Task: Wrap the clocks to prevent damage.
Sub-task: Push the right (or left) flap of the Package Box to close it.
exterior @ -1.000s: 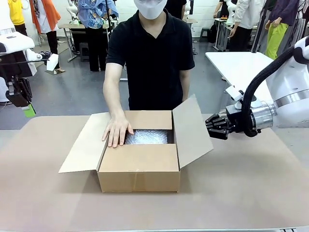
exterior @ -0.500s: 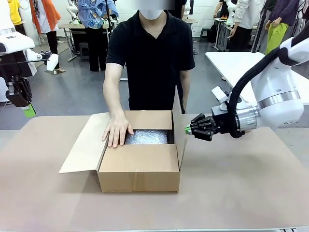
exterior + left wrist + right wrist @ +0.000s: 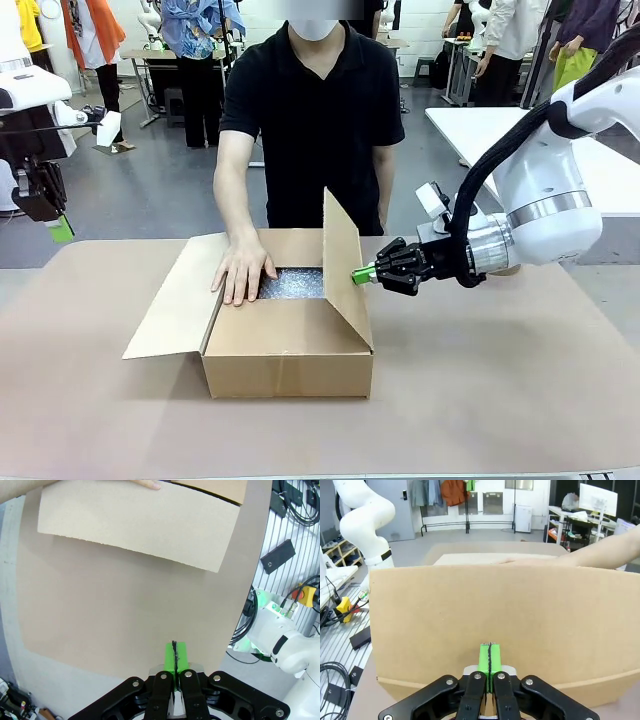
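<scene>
Touches the outer face of the right flap (image 3: 343, 262) with the clenched, empty right end effector (image 3: 360, 275). Tilts that flap inward over the cardboard box (image 3: 288, 360) on the desk (image 3: 500, 380). Shows bubble wrap (image 3: 295, 283) inside, person's hand (image 3: 240, 272) flat at its 9 o'clock. Holds the left end effector (image 3: 60, 228) clenched at far 9 o'clock.

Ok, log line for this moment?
right hand: shut, against raised flap | left hand: shut, away from box | person's hand: on box
</scene>
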